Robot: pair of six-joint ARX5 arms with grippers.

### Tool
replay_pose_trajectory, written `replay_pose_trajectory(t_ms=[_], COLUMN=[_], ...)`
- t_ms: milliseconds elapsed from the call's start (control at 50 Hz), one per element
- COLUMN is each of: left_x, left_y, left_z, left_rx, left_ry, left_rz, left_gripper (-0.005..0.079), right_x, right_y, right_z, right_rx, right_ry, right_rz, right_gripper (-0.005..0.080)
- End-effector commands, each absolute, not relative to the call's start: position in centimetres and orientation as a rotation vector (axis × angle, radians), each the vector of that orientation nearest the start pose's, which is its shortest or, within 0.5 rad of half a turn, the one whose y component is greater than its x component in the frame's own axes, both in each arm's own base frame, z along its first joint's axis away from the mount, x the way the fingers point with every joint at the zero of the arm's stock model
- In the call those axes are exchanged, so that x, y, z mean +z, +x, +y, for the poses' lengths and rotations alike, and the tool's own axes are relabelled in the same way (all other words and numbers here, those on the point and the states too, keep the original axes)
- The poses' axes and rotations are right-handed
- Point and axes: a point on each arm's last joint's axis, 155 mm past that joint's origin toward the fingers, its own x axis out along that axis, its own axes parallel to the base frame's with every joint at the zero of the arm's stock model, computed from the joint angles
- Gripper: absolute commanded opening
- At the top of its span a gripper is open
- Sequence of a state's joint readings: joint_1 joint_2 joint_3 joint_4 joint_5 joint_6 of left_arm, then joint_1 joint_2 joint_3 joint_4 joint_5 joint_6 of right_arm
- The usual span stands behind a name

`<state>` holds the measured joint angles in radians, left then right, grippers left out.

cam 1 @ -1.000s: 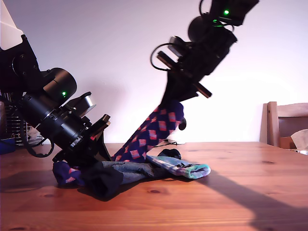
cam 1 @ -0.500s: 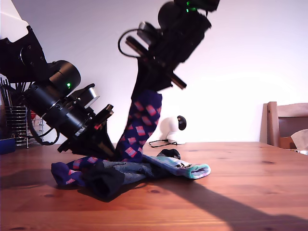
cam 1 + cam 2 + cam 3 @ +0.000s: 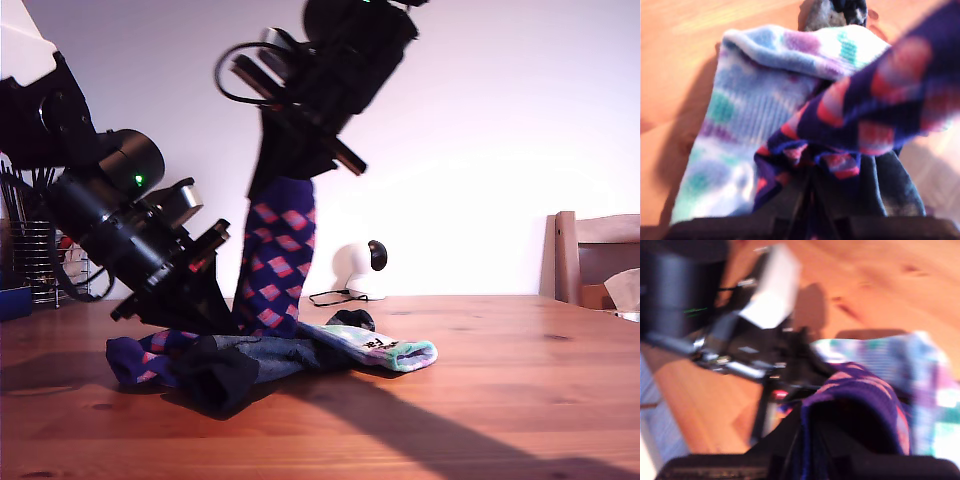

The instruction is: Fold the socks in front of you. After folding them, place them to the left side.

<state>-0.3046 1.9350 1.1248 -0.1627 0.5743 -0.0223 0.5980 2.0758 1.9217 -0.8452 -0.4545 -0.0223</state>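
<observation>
The navy-purple sock point(image 3: 278, 262) with pink-red blocks is stretched almost upright above the table point(image 3: 480, 400), just off the centre of the exterior view toward 9 o'clock; its upper end is pinched in my second gripper point(image 3: 285, 180), whose fingers are closed on the fabric at about 11 o'clock of that view; its lower end runs down into the sock pile, where my first gripper point(image 3: 215, 310) bears in at a slant from 9 o'clock with its fingers closed on the same sock; a further stretch of that sock lies flat on the wood beyond it, toward 8 o'clock.

The pile sits on the table at about 7 o'clock from the exterior view's centre; the dark grey sock point(image 3: 240, 362) lies crumpled at its front, touching the navy one; the pastel sock point(image 3: 385, 350), mint, pink and white, lies flat and points toward 4 o'clock, its near end tucked under the hanging navy sock.

In the first wrist view the navy-purple sock point(image 3: 875, 100) climbs away from the bunched fabric at the fingers, crossing over the pastel sock point(image 3: 750, 115), with the dark grey sock point(image 3: 890, 190) beside it; in the second wrist view, which is blurred, the navy-purple sock point(image 3: 860, 405) drops from the fingers toward the pastel sock point(image 3: 920, 370) and the other arm point(image 3: 755, 340) on the bare wood.

A wooden chair point(image 3: 590, 255) stands at 3 o'clock of the exterior view; a wire rack point(image 3: 30, 265) stands at 9 o'clock, behind the arm.
</observation>
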Motion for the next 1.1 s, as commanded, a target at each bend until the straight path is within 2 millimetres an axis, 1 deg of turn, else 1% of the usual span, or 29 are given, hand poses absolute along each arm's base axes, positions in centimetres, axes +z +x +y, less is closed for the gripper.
replay_pose_trajectory(t_ms=[0, 180, 280, 440, 520, 620, 720, 840, 940, 1080], left_x=[5.2, 6.5, 7.0, 7.4, 7.7, 8.2, 9.2, 10.8, 12.2, 13.4], left_y=[40.3, 39.9, 39.6, 39.2, 39.1, 39.2, 39.4, 39.5, 39.8, 39.8], left_z=[-22.7, -21.1, -19.8, -16.9, -15.2, -13.0, -10.9, -9.4, -8.2, -7.4], left_rx=[-0.799, -0.771, -0.747, -0.668, -0.618, -0.545, -0.471, -0.435, -0.398, -0.378], left_ry=[-0.144, -0.115, -0.1, -0.091, -0.067, -0.027, -0.012, -0.015, -0.01, -0.014], left_rz=[0.951, 0.958, 0.969, 1.008, 1.016, 1.015, 1.001, 0.966, 0.928, 0.896], left_gripper=[-0.0024, -0.0024, -0.0024, -0.0024, -0.0024, -0.0024, -0.0024, -0.0024, -0.0024, -0.0024], right_x=[15.7, 15.9, 15.4, 13.2, 12.3, 11.8, 10.8, 9.5, 8.6, 7.0], right_y=[38.9, 39.1, 39.3, 38.9, 38.5, 37.9, 37.3, 37.1, 36.4, 35.5], right_z=[36.8, 37.5, 37.7, 38.4, 39.2, 40.6, 41.6, 42.4, 43.1, 44.0], right_rx=[0.966, 0.965, 0.96, 0.958, 0.972, 0.995, 1.0, 1.008, 1.009, 1.022], right_ry=[-0.095, -0.093, -0.091, -0.089, -0.098, -0.108, -0.102, -0.106, -0.099, -0.116], right_rz=[1.027, 1.003, 1.006, 1.054, 1.062, 1.057, 1.073, 1.084, 1.108, 1.13], right_gripper=[-0.0013, -0.0013, -0.0013, -0.0013, -0.0013, -0.0013, -0.0013, -0.0013, -0.0013, -0.0013])
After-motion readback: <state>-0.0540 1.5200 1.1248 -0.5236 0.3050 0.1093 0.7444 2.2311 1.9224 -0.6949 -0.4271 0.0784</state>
